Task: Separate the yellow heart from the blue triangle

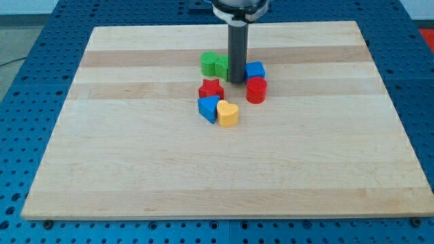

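Note:
The yellow heart [228, 114] lies near the board's middle, touching the blue triangle [208, 108] on its left. A red star [211, 89] sits just above the triangle. My tip [237, 81] stands above and slightly right of the heart, between the green blocks and the blue block, apart from the heart and the triangle.
Two green blocks [214, 65] lie left of the rod. A blue block [255, 70] lies right of it, with a red cylinder [256, 90] just below. The wooden board [135, 156] rests on a blue perforated table.

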Robot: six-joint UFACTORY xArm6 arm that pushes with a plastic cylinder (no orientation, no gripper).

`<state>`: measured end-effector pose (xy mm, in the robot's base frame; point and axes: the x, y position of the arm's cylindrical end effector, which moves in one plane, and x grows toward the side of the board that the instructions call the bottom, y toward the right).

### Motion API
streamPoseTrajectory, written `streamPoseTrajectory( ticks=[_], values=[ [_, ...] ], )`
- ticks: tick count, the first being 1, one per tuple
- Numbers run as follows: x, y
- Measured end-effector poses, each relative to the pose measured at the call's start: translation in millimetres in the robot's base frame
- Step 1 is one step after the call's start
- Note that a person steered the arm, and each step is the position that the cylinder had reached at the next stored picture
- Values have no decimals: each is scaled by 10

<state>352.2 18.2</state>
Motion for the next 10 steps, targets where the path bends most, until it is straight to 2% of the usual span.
streamPoseTrajectory(
  ticks=[3, 5, 6, 7, 8, 10],
  values=[
    [-415, -586],
    [-184, -844],
    [187, -1452],
    [956, -1326],
    [1302, -888],
    [1038, -288]
  ],
)
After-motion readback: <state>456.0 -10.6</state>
